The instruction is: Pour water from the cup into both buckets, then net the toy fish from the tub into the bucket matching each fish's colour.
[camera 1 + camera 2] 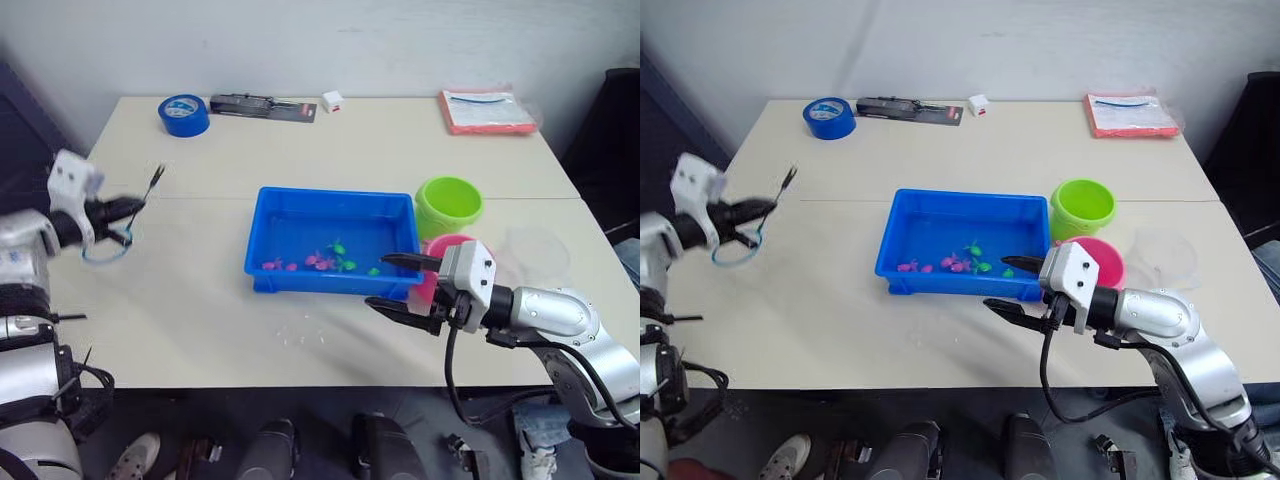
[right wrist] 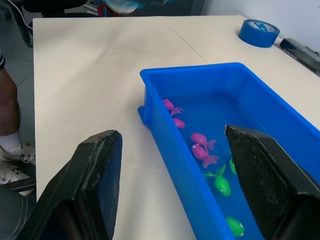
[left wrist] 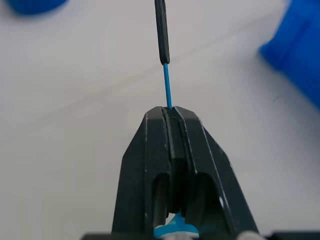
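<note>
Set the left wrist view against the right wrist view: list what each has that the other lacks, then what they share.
Left wrist view alone: the left gripper shut on the net, its thin blue stem running into a dark handle. Right wrist view alone: the right gripper open astride the near wall of the tub, with pink and green toy fish inside. Shared: the pale table, the tub and the blue tape roll.

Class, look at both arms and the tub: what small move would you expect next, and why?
Probably the left end effector carries the net rightward toward the tub. It is shut on the net's handle, well left of the tub, while the fish lie in the tub. The right end effector hangs open at the tub's near right corner.
</note>
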